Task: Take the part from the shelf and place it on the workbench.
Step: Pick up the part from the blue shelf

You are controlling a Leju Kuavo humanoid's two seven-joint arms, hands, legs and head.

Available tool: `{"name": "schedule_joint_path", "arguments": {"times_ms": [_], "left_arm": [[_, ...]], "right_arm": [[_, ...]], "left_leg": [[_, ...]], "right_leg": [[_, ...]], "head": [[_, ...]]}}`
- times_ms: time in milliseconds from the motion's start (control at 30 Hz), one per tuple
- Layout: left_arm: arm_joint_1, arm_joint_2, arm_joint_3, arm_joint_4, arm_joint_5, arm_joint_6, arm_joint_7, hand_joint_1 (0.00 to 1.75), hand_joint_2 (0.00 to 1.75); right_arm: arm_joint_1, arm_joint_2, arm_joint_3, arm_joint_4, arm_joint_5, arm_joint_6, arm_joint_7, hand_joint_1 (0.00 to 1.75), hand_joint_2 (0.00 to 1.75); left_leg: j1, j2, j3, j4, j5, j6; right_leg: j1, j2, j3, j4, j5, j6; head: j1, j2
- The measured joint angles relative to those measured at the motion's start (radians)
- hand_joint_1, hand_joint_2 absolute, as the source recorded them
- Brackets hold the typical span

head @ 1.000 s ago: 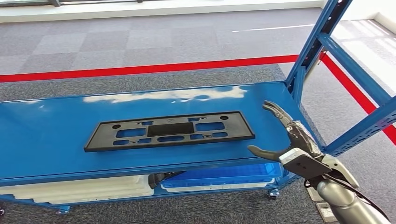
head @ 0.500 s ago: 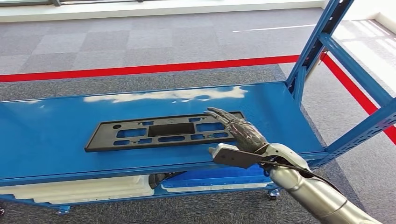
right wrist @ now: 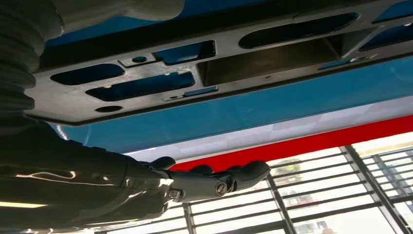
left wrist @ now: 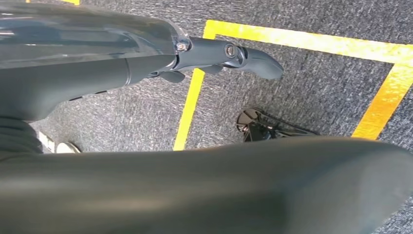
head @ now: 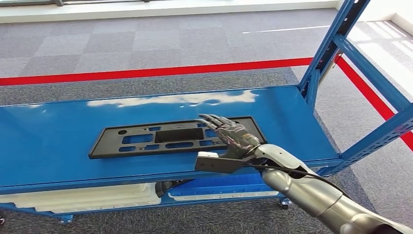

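On the glossy blue shelf [head: 53,141], the flat, slotted black part [head: 165,136] lies under the right hand [head: 231,134], fingers spread, holding nothing.

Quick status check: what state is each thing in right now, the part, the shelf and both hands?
Flat black plastic part with cut-outs: lying flat on the shelf, not lifted.
Blue metal shelf: carrying the part.
Right hand: fingers extended over the part's right end, no grip visible.
Left hand: hanging above the carpet, holding nothing.

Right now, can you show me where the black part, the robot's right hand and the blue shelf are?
black part [head: 146,141]: head view, left half of its frame.
right hand [head: 233,135]: head view, back of the hand.
blue shelf [head: 48,141]: head view, bare top deck.
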Motion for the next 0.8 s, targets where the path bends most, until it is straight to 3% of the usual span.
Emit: {"name": "schedule_joint_path", "arguments": {"times_ms": [367,800], "left_arm": [[-0.001,0.0,-0.003,0.0,-0.003,-0.002,-0.014,0.0,0.0],[-0.001,0.003,-0.018,0.0,-0.02,-0.003,-0.014,0.0,0.0]], "right_arm": [[-0.013,0.006,0.052,0.033,0.143,-0.057,0.084,0.0,1.75],[-0.01,0.045,0.087,0.102,0.17,-0.064,0.101,0.0,1.75]], "left_leg": [[0.0,0.0,0.0,0.0,0.0,0.0],[0.0,0.0,0.0,0.0,0.0,0.0]], "right_leg": [[0.0,0.0,0.0,0.0,0.0,0.0],[0.0,0.0,0.0,0.0,0.0,0.0]], "head": [[0.0,0.0],[0.0,0.0]]}}
